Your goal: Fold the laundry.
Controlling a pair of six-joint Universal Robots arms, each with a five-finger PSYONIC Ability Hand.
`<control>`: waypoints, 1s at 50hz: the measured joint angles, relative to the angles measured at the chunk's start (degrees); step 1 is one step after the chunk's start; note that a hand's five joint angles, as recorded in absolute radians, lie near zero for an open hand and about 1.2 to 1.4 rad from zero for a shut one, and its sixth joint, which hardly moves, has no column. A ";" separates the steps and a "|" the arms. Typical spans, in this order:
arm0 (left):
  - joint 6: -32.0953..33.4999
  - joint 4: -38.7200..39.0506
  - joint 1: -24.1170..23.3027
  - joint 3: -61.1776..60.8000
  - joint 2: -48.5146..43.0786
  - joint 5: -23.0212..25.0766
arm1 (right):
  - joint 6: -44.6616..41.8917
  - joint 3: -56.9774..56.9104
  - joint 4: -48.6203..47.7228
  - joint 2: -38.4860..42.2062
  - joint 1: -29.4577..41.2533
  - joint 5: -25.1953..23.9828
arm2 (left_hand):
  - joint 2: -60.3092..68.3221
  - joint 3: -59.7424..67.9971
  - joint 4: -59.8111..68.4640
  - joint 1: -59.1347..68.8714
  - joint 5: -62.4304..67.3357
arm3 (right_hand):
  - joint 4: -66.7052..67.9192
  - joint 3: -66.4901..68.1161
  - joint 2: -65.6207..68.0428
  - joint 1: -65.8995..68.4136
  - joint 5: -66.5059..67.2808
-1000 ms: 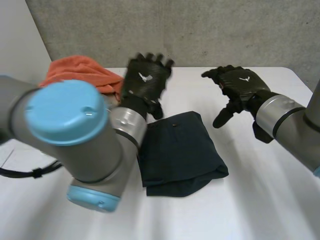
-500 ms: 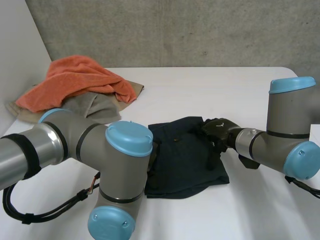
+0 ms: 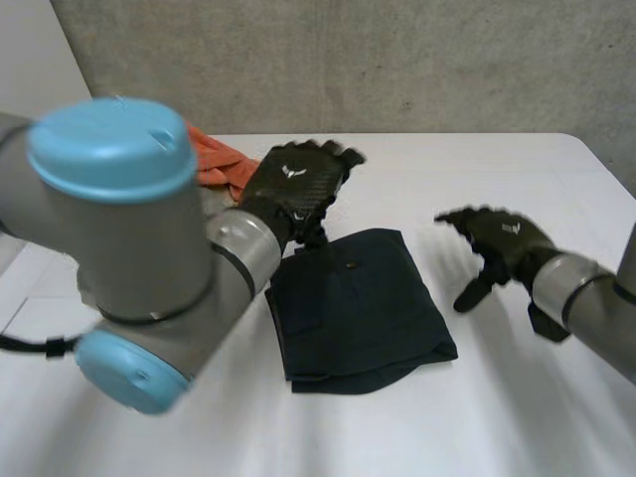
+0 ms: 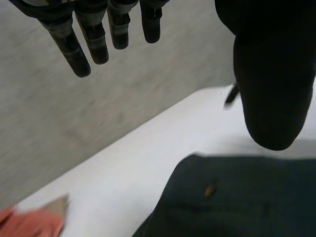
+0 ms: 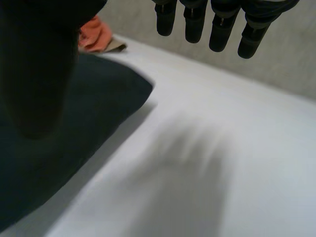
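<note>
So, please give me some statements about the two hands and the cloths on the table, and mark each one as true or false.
1. The dark garment lies folded on the white table. True.
2. The right hand grips the dark garment. False: it is open, beside the garment, and holds nothing.
3. The left hand is open and holds nothing. True.
4. The orange cloth lies on top of the dark garment. False: it lies apart from it, behind the left arm.
</note>
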 measured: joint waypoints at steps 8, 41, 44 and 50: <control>0.26 -0.60 3.98 1.57 0.91 21.26 | 1.54 7.28 -2.82 1.30 -0.68 -7.09 | 0.00 0.00 0.00 0.00 0.00 | 0.00 0.00 0.00 0.00 0.00; 0.07 -0.40 3.36 2.50 1.10 21.80 | 4.98 -14.51 -11.14 17.97 3.52 -0.79 | 0.00 0.00 0.01 0.11 0.00 | 54.81 50.86 54.77 49.44 47.12; 0.07 -0.36 3.38 2.74 1.34 21.81 | 6.36 -21.81 -10.96 21.18 -0.28 2.01 | 0.00 0.00 0.00 0.11 0.00 | 54.94 50.86 54.84 49.44 47.54; 0.02 -0.32 3.35 3.45 1.73 21.74 | 7.86 -36.65 -9.66 29.46 -6.61 6.32 | 0.00 0.00 0.01 0.11 0.00 | 56.10 50.86 54.93 49.44 48.81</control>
